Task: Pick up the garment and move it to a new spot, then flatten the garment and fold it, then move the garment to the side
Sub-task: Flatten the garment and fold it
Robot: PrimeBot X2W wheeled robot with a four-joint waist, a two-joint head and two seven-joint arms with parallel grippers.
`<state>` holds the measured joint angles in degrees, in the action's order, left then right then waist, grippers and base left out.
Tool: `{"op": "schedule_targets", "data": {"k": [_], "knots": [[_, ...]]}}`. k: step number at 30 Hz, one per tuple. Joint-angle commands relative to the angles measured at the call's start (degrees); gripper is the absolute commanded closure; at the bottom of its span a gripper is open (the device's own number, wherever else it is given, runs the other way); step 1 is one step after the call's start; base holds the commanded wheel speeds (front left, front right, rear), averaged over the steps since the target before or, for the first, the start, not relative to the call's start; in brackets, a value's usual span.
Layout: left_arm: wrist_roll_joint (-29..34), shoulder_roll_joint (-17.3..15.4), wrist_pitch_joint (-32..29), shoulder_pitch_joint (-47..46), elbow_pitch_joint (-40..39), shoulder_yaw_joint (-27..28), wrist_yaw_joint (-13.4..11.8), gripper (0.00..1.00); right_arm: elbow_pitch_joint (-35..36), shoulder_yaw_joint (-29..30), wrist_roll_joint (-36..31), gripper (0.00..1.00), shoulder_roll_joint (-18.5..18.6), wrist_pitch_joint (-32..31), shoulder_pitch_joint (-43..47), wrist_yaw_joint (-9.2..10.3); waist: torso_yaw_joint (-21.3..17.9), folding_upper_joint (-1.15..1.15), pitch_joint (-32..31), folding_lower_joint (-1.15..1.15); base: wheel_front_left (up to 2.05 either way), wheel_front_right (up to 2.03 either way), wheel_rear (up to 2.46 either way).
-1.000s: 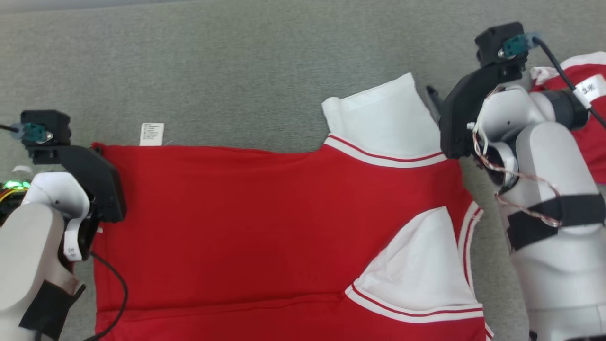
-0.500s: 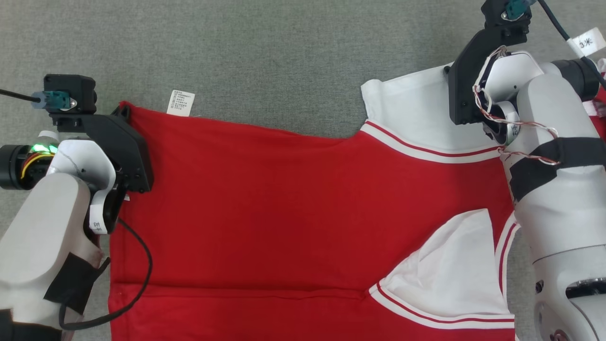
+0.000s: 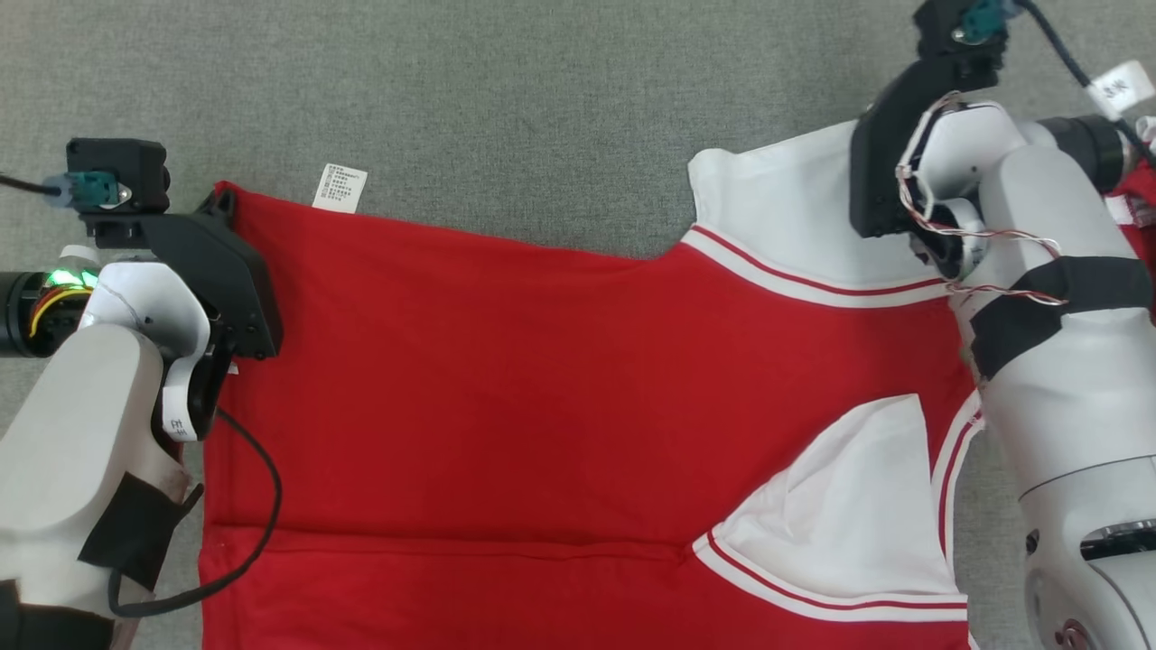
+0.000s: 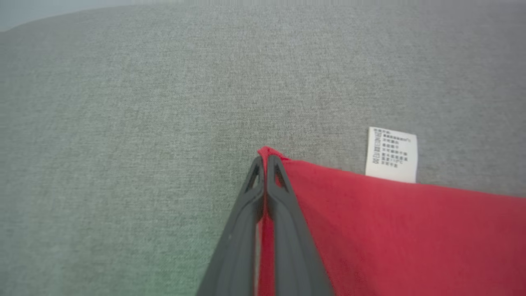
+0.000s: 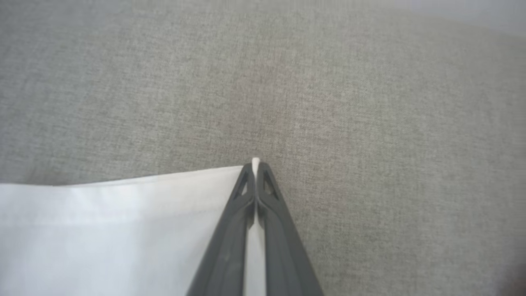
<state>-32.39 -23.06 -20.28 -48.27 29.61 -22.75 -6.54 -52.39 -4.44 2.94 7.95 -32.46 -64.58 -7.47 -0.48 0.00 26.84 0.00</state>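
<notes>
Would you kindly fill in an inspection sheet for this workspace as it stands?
Surface: grey fabric, flat.
Job's things: red garment spread out; white sleeve far right; care label on its far edge.
Clutter: another red cloth at the right edge.
Pincers: left pincer shut on the garment's red corner; right pincer shut on the sleeve's corner.
Cables: black cable loops from the left arm over the garment; thin wires on the right wrist.
Surroundings: nothing seen.
</notes>
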Motion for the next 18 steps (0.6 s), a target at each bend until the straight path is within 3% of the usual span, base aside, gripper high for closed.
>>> {"op": "schedule_targets", "data": {"k": [1,10,18], "knots": [[-0.5,-0.2,1.3,0.5,0.2,0.5,-0.3,1.00,0.1,0.4,-0.1,1.00,0.6,1.7,0.6,-0.02,-0.2,0.00,-0.5,0.00,0.00,0.00,0.00],[0.0,1.7,12.0,4.7,-1.3,1.3,-1.0,1.00,2.2,0.2,0.5,1.00,1.5,14.5,2.3,-0.02,-0.4,0.00,-3.7,0.00,0.00,0.00,0.00],[0.7,2.8,18.3,10.3,-3.0,0.4,-1.3,1.00,8.2,-3.4,7.1,1.00,4.2,17.7,7.7,-0.02,0.1,0.00,-7.7,0.00,0.00,0.00,0.00]]}}
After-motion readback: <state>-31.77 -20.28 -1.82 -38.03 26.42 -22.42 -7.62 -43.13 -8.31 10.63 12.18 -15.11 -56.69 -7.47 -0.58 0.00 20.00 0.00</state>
